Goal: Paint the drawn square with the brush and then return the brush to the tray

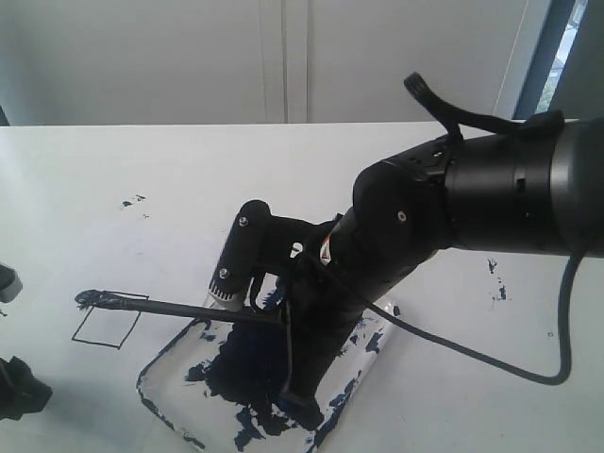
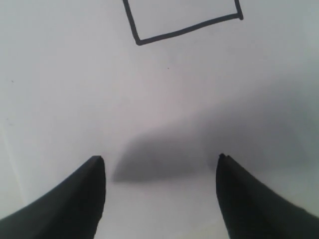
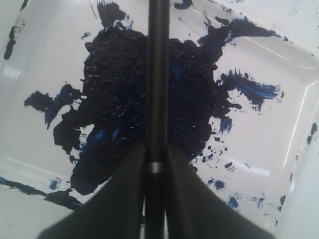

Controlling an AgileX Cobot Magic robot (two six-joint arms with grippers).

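Fingers (image 3: pixel 127 194) of the right gripper (image 3: pixel 157 152) are clamped close together on the handle of the brush (image 1: pixel 189 309) above the tray (image 1: pixel 156 368). The brush tip lies over a corner of the drawn square (image 1: pixel 106 328). The left gripper (image 2: pixel 159 162) hangs over the paper (image 2: pixel 75 89) beside the square, fingers wide apart, holding nothing.

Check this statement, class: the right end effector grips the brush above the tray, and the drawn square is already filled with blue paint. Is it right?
Not quite. The drawn square is not filled: its inside is bare white, as the left wrist view shows. The rest stands: the right end effector grips the brush above the tray.
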